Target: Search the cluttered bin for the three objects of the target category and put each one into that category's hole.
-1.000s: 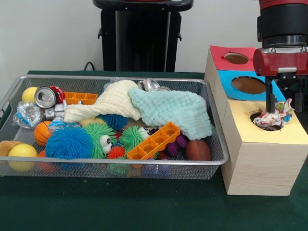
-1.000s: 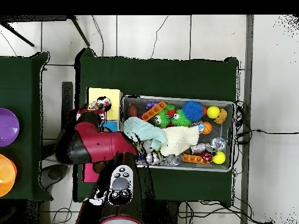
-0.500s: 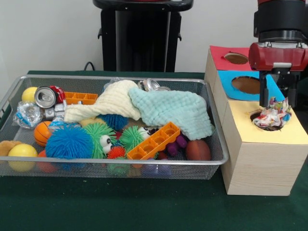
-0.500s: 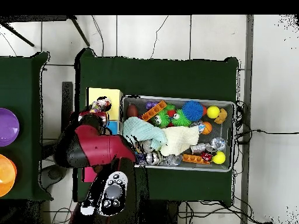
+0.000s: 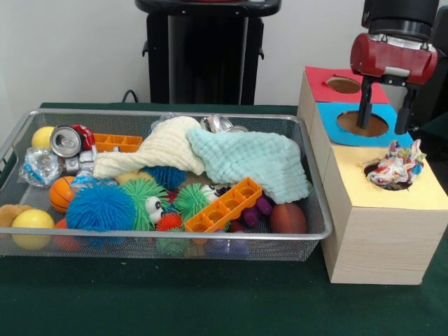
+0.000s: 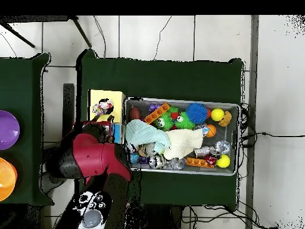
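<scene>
Hand (image 5: 383, 112) raised over the blue hole (image 5: 362, 123), fingers spread and empty, crumpled cloth (image 5: 397, 166) in yellow hole

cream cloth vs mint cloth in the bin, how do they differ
The cream cloth is pale yellow and lies toward the bin's middle; the mint cloth is light green and lies at the end nearest the wooden box. The mint cloth overlaps the cream cloth's edge and looks more spread out, while the cream one is bunched. Both are textured, crumpled and draped over toys.
</scene>
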